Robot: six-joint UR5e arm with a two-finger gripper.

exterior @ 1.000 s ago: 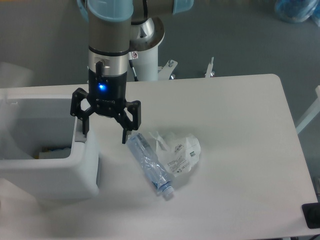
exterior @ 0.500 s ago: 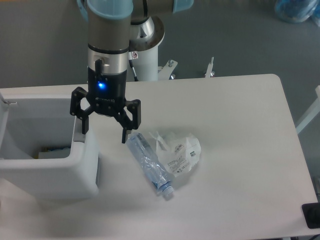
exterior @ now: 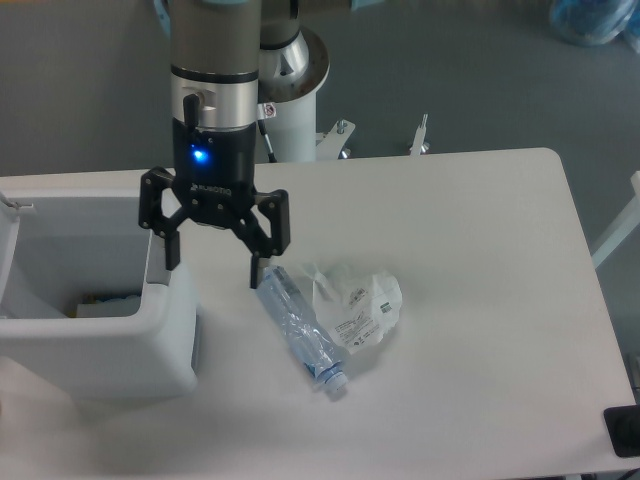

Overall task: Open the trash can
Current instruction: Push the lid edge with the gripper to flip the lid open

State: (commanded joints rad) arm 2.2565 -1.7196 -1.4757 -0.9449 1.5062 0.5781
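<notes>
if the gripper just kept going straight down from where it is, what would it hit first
Probably the right wall of the trash can: one finger of the open gripper hangs about over it, the other near the top end of the plastic bottle. Depth is hard to judge from this one view.

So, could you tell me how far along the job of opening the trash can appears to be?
The trash can already looks open: its inside shows, with something lying at the bottom. The gripper hangs open and empty above the can's right rim, beside the plastic bottle. Little seems left beyond moving the arm clear.
</notes>
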